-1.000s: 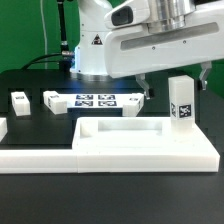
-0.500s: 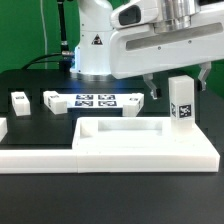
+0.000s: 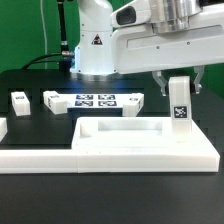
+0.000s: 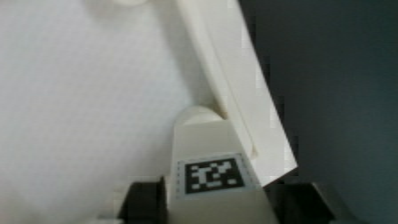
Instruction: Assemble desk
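The white desk tabletop (image 3: 100, 152) lies flat at the front of the black table, rims up. One tagged square leg (image 3: 180, 102) stands upright at its corner on the exterior view's right. My gripper (image 3: 179, 88) is above that corner. Its fingers (image 3: 160, 84) straddle the leg's upper part with no gaps on either side, so it is gripping it. In the wrist view the leg (image 4: 214, 150) stands between the dark fingertips (image 4: 148, 203) of the gripper (image 4: 217, 200), beside the tabletop rim (image 4: 240, 70). Another leg (image 3: 20, 101) lies loose at the exterior view's left.
The marker board (image 3: 95, 100) lies behind the tabletop. A low white rail (image 3: 35, 155) lies against the tabletop's side on the exterior view's left. Part of another white piece (image 3: 2, 126) shows at the left edge. The robot base (image 3: 95, 45) stands at the back.
The gripper has shifted slightly toward the exterior view's right. Its fingers have drawn in from wide apart to close on either side of the upright leg. The leg has turned a little in place.
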Controlling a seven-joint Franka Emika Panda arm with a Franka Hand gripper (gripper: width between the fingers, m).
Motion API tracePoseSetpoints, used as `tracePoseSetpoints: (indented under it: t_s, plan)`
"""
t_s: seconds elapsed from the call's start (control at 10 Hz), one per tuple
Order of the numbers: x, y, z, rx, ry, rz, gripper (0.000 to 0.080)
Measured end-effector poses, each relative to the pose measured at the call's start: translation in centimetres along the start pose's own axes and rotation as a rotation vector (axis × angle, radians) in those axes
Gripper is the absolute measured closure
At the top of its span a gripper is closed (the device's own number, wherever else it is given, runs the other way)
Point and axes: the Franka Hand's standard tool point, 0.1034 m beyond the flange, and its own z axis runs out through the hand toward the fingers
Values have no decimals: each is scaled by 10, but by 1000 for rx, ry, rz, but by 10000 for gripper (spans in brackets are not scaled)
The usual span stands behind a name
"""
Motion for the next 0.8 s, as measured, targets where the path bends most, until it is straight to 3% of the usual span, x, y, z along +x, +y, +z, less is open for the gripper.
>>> tracePoseSetpoints:
  t_s: [0.2,0.4,0.7,0.8]
  plan:
    - [-8,-8,2,-1,-10,257,506]
    - [-5,-10,4,61,2,506,506]
    - [-3,-16,4,184,-6,946,506]
    - [-4,-17,4,182,-6,936,506]
